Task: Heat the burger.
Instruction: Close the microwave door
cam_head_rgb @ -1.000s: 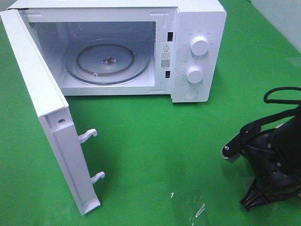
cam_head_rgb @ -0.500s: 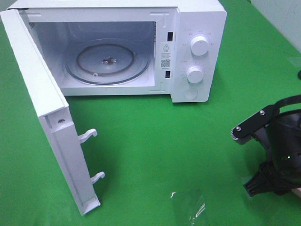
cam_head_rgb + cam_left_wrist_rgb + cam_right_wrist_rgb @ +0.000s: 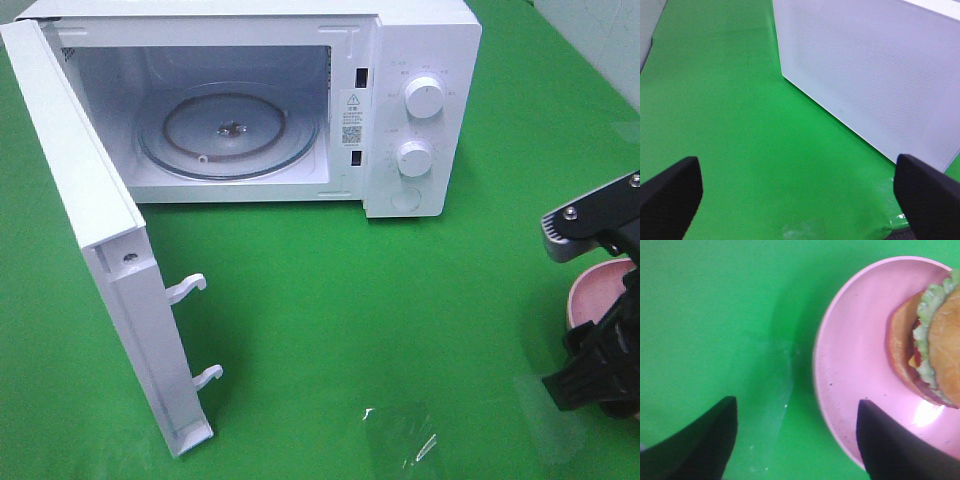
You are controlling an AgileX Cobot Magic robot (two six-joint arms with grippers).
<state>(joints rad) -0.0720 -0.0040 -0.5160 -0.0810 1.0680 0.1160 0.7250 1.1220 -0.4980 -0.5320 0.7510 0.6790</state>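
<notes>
Since a second ago our right gripper [image 3: 795,440] has drawn away from the microwave [image 3: 420,60] toward the right edge of the high view, uncovering a pink plate [image 3: 592,290] that the arm hid before. We see that gripper's two dark fingers [image 3: 700,440] spread wide with nothing between them; one hangs over bare green cloth [image 3: 400,300], the other over the plate's near rim. The plate sits on the cloth well to the right of the microwave and nearer the front of the table than it.

On the plate lies the burger [image 3: 935,345], pushed toward the side farthest from our open fingers and cut off by the edge of the right wrist view. We make out a golden-brown bun, frilly green lettuce and a red and dark layer under it. In the high view the burger itself is hidden behind the arm.

The microwave stands with its door [image 3: 100,260] swung fully open to its left, two white latch hooks showing on the door's edge. Its glass turntable [image 3: 230,130] is bare.

Our left gripper [image 3: 800,200] also stands wide and holds nothing, hovering over the cloth just outside the open door's mesh-patterned panel [image 3: 875,70]. A clear strip of tape [image 3: 400,435] lies on the cloth in front of the microwave.
</notes>
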